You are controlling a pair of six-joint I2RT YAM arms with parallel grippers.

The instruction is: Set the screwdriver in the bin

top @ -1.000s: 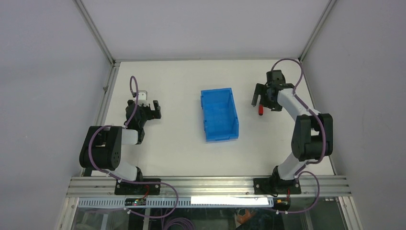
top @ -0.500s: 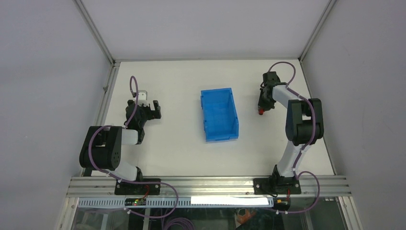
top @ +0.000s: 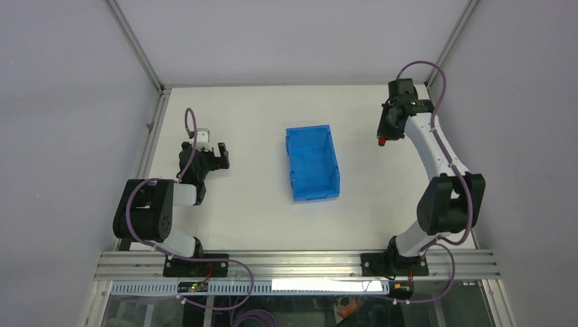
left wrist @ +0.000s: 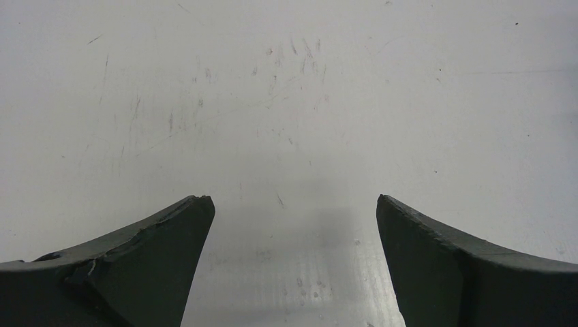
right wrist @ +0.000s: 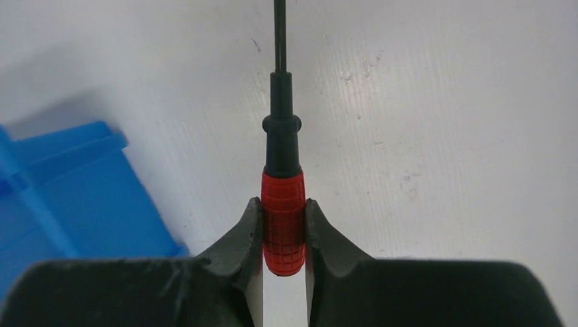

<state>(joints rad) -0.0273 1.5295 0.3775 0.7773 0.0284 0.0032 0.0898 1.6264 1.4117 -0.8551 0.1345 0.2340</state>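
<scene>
The screwdriver [right wrist: 283, 228] is clamped at its red handle by the right gripper [right wrist: 283, 208], above the table [top: 259, 204] and right of the bin [top: 308, 129]. Carrying seems in hand; next it must be brought over the bin. The left gripper [left wrist: 293, 199] is spread, empty.

Pretty clearly a robotics lab test cell I'm in. My left arm [top: 146, 214] and right arm [top: 436, 150] are bolted to an aluminium rail [top: 293, 262] along the bottom of the frame, purple cables [top: 238, 317] trailing below it. The white table [top: 259, 204] is boxed in by plain grey panels [top: 68, 102] on metal posts [top: 138, 48], upper left and upper right. Tabletop's all scuffed and scratched under my left pincer [left wrist: 293, 199].
</scene>
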